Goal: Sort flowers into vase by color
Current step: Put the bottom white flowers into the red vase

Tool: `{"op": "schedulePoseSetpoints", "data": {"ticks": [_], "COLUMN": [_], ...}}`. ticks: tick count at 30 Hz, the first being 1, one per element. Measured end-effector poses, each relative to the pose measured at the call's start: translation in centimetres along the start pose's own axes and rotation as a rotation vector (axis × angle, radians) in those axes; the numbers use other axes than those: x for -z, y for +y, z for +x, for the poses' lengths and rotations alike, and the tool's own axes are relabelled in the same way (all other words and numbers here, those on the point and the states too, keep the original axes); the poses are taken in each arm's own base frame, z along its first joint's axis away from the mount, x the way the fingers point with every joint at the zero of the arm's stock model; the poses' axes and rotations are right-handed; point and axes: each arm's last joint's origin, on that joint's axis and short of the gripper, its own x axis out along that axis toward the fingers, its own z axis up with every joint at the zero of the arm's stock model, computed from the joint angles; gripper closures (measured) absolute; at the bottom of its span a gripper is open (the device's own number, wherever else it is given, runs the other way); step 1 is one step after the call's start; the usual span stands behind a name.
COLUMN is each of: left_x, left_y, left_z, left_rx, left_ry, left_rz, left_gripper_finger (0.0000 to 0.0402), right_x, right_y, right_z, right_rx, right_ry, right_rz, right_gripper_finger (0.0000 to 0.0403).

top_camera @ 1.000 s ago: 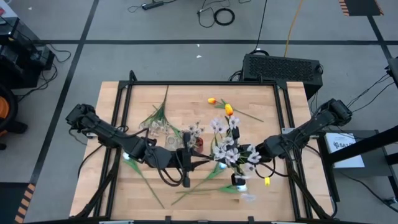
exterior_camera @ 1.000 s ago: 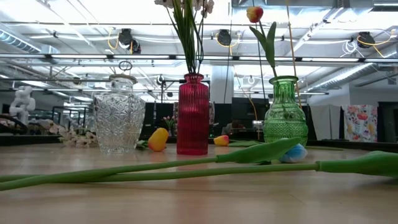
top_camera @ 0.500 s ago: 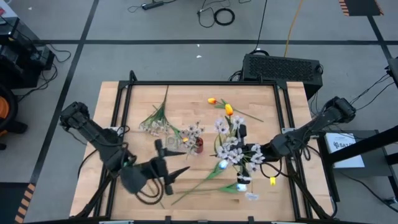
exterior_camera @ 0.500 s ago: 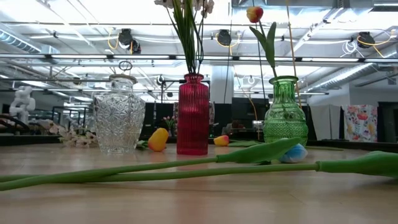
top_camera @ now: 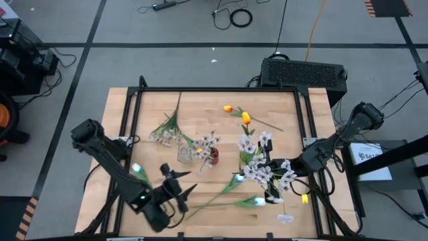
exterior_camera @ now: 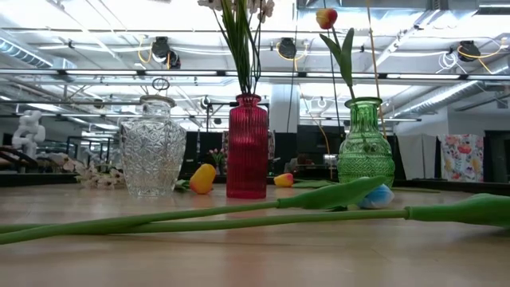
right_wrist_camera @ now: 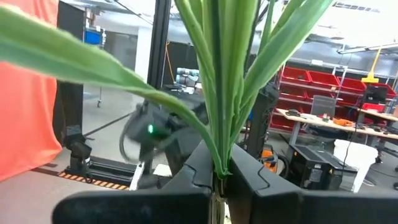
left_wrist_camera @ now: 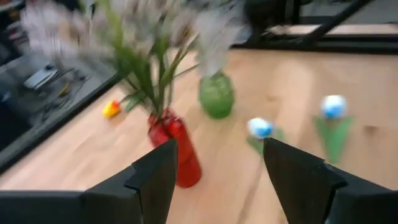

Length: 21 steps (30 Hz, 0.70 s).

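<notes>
Three vases stand mid-table: a clear one (exterior_camera: 151,155), a red one (exterior_camera: 247,147) with a spray of pale blossoms (top_camera: 204,142) in it, and a green one (exterior_camera: 365,151) with an orange tulip (exterior_camera: 325,17). My right gripper (top_camera: 289,171) is shut on a spray of white blossoms (top_camera: 264,164), right of the vases. My left gripper (top_camera: 179,191) stands open and empty by the near edge, pointing at the red vase (left_wrist_camera: 177,149). Blue tulips (top_camera: 257,201) lie on the wood on their stems. My right gripper pinches the spray's bundle of green stems (right_wrist_camera: 217,165) between its two fingers, where the leaves fan out. The leaves and blossoms rise beyond the fingertips. The spray is lifted clear of the table.
An orange tulip (top_camera: 228,108) and a second pale spray (top_camera: 167,130) lie on the far half of the table. Long green stems (exterior_camera: 239,211) cross the near part. A black box (top_camera: 304,72) stands behind the far edge.
My left gripper has opened and drawn back from the red vase toward the table's near left, sinking and turning; the spray stays in the red vase. My right gripper has carried its white spray a little toward the table's right edge.
</notes>
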Motion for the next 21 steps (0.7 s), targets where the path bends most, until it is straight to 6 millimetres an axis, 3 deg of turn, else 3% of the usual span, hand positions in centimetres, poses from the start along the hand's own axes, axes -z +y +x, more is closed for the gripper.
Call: {"op": "schedulePoseSetpoints", "data": {"ticks": [10,21], "left_x": [1.2,1.8], "left_y": [2.0,3.2], "left_z": [5.4,9.1], "left_rx": [-0.121,-0.08], "left_ry": [0.026,-0.004], "left_rz": [-0.114,-0.141], "left_gripper_finger": [0.0061,0.0054], "right_x": [0.1,0.2], "right_y": [0.0,0.1], "right_z": [0.0,-0.1], "right_rx": [0.0,-0.008], "right_ry": [0.007,0.024], "right_rz": [-0.025,-0.035], "right_gripper_finger": [0.0395,0.0394]}}
